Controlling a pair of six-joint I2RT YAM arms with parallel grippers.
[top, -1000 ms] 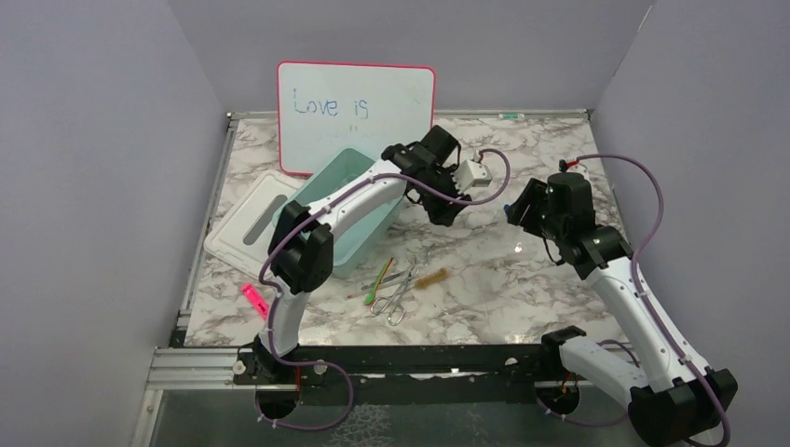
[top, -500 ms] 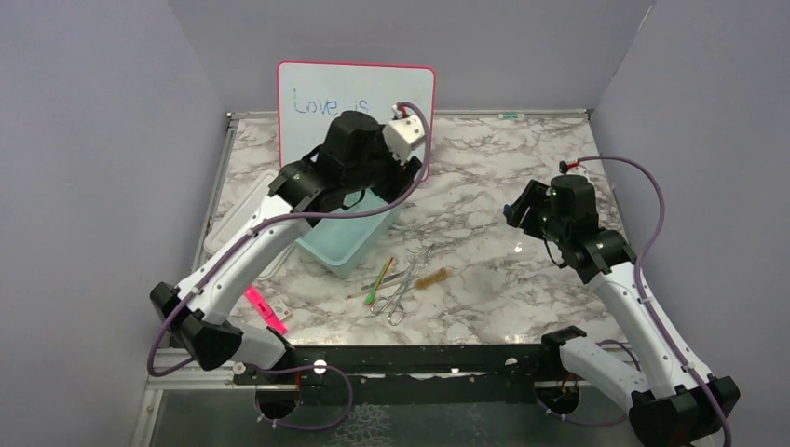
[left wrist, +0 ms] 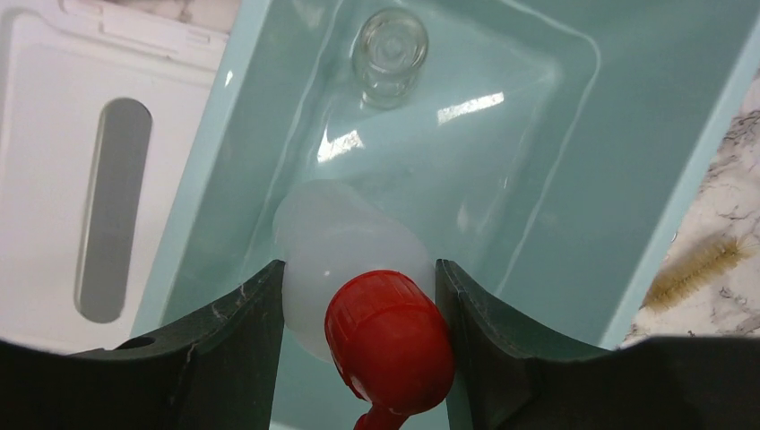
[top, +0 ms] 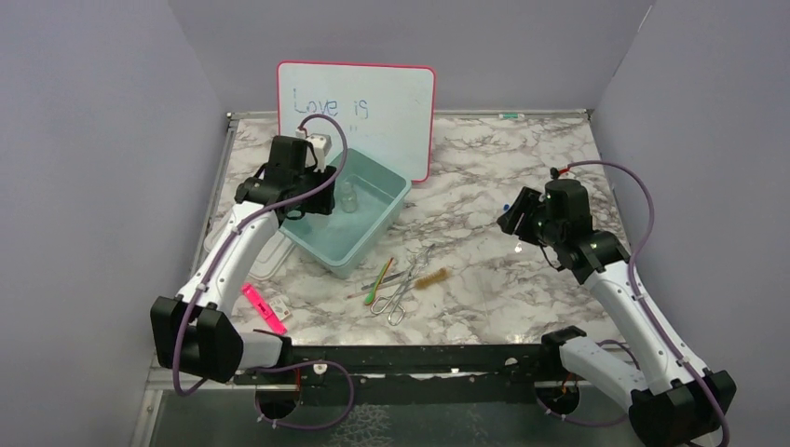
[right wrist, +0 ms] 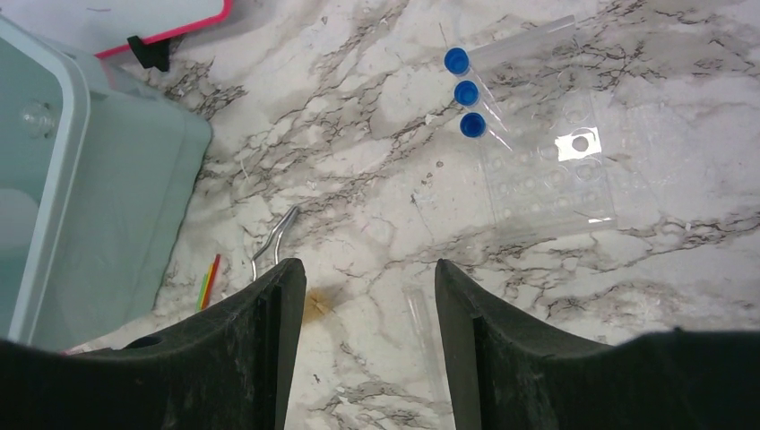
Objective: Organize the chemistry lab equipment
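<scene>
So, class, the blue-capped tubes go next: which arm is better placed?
Right. The right gripper is open and empty with the blue-capped tubes just ahead; the left gripper is shut on the squeeze bottle over the teal bin.

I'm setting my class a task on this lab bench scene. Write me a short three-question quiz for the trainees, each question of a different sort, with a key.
1. True or false: the left gripper is shut on the white squeeze bottle.
2. Where is the small glass flask relative to the teal bin? A inside it; B beside it; C underneath it.
3. Fill in: the right wrist view shows ___ blue-capped tubes lying on the marble table.
Key: 1 true; 2 A; 3 three.
</scene>
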